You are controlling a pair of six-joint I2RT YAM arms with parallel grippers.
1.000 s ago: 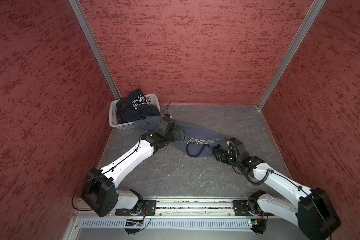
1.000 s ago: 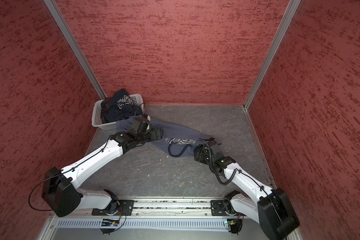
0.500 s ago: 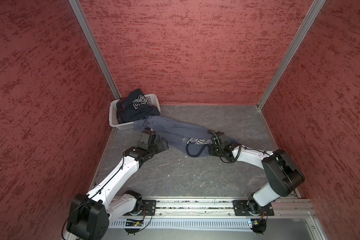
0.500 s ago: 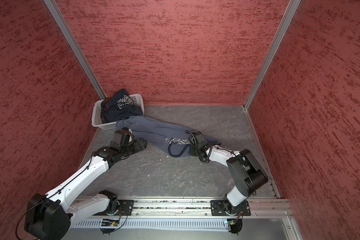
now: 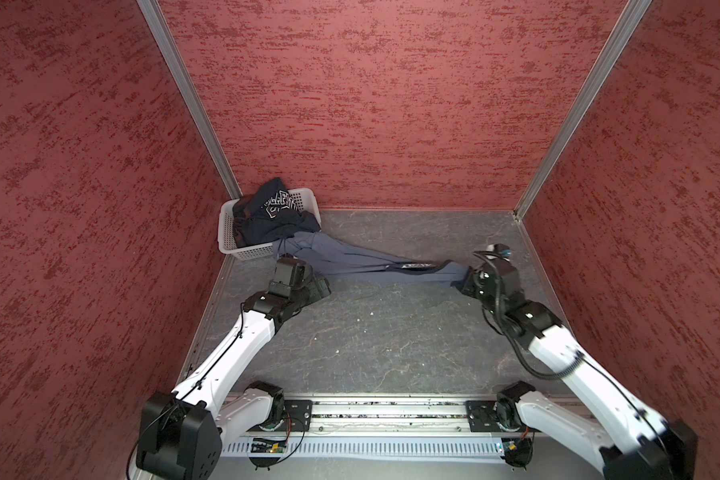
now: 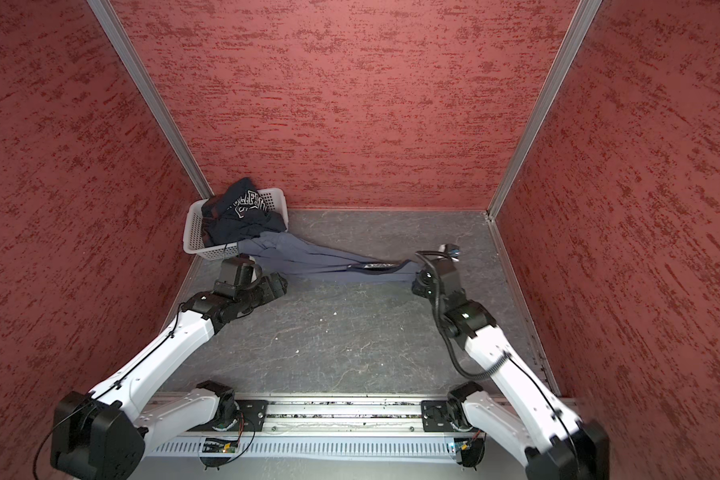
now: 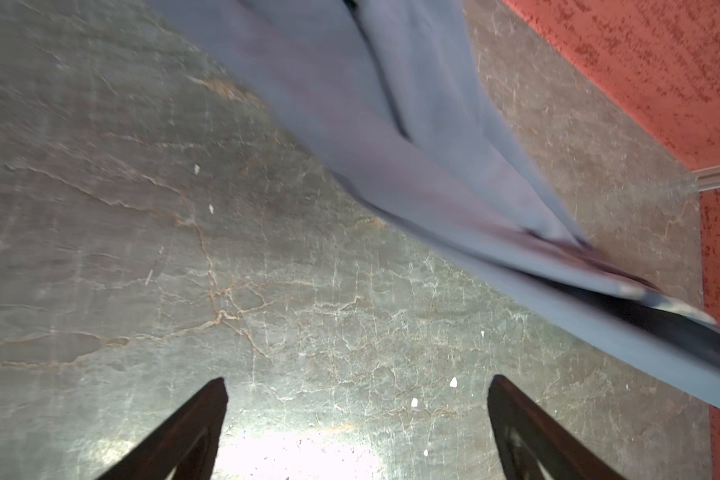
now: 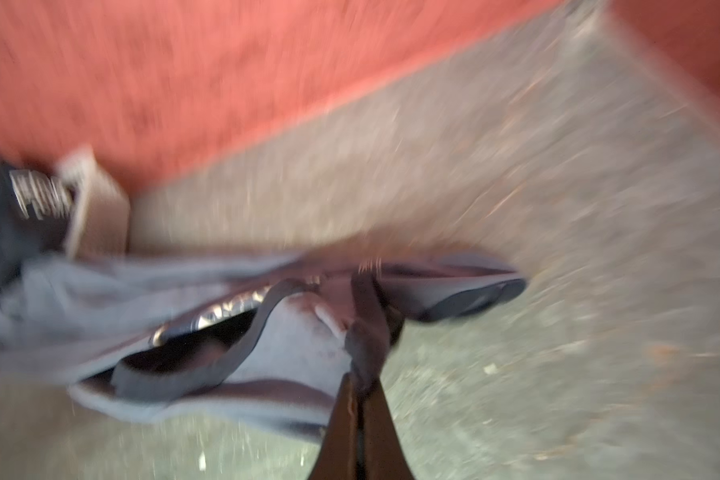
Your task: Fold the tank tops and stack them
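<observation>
right gripper (image 8: pixel 361 380) just snapped shut on strap end of grey-blue tank top (image 5: pixel 362 264) — yanked it taut, away from white basket (image 5: pixel 248 249), far end still bunched at basket's corner. left gripper (image 7: pixel 356 382) backed off near basket, jaws wide, empty. navy tank top (image 5: pixel 267 216) still heaped in basket — folding not started.

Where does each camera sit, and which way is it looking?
Both top views: high above, looking down on grey stone-patterned table, white perforated plastic basket, white left arm, right arm.
Left wrist: on left arm, facing the table; open left claw shows.
Right wrist: on right arm, blurred; right claw shut on slate grey-blue cloth tank top.
Shared: all see that tank top.
</observation>
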